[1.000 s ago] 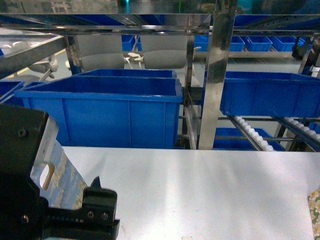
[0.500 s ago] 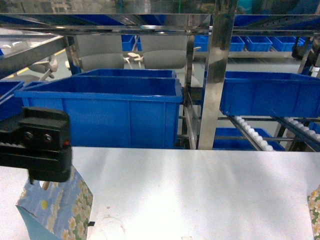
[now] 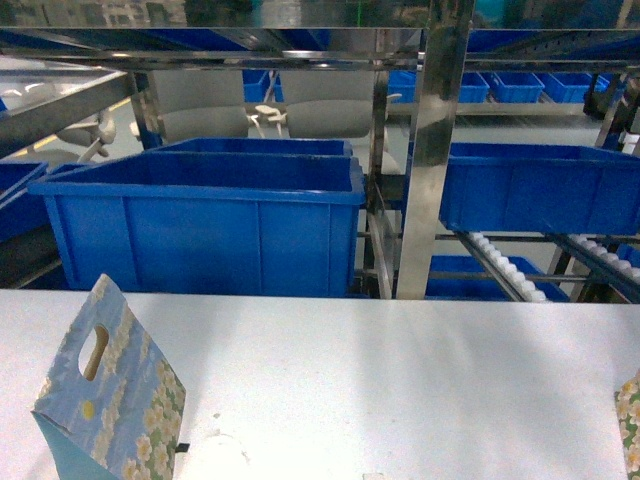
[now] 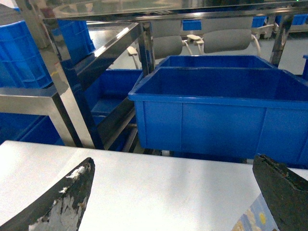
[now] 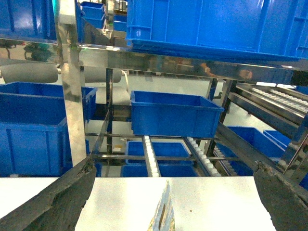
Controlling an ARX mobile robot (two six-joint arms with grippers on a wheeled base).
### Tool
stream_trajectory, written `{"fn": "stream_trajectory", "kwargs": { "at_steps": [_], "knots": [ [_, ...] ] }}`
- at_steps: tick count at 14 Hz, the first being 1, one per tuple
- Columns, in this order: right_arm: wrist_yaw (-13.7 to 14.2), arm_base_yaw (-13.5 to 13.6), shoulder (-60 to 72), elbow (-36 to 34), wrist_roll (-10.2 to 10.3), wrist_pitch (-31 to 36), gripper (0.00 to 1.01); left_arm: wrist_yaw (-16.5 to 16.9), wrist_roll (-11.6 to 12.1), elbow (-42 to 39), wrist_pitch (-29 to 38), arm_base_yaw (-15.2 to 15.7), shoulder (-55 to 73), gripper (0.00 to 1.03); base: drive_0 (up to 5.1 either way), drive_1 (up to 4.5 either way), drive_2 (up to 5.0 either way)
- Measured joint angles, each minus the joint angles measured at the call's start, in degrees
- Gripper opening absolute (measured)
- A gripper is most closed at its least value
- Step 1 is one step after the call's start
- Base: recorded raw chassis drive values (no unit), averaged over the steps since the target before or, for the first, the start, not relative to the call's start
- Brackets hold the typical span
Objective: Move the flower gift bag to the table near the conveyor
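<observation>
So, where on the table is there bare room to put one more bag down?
The table is bare across its middle, between the flower gift bag at the front left and a second floral bag at the right edge. The strip toward the blue bin is bare too. Only the two front corners are taken.

All views toward shelving rack
</observation>
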Motion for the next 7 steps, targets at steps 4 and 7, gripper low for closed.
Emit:
{"fn": "stream_trajectory", "kwargs": {
  "at_steps": [4,7],
  "knots": [
    [0.00,0.00,0.00,0.00,0.00,0.00,0.98,7.72,0.94,1.27,-11.32,6.12,-13.46,0.98,0.0,0.00,0.0],
    [0.00,0.00,0.00,0.00,0.00,0.00,0.98,11.26,-0.42,3.28,-16.66,11.43,-21.16,0.98,0.0,0.00,0.0]
  ]
}}
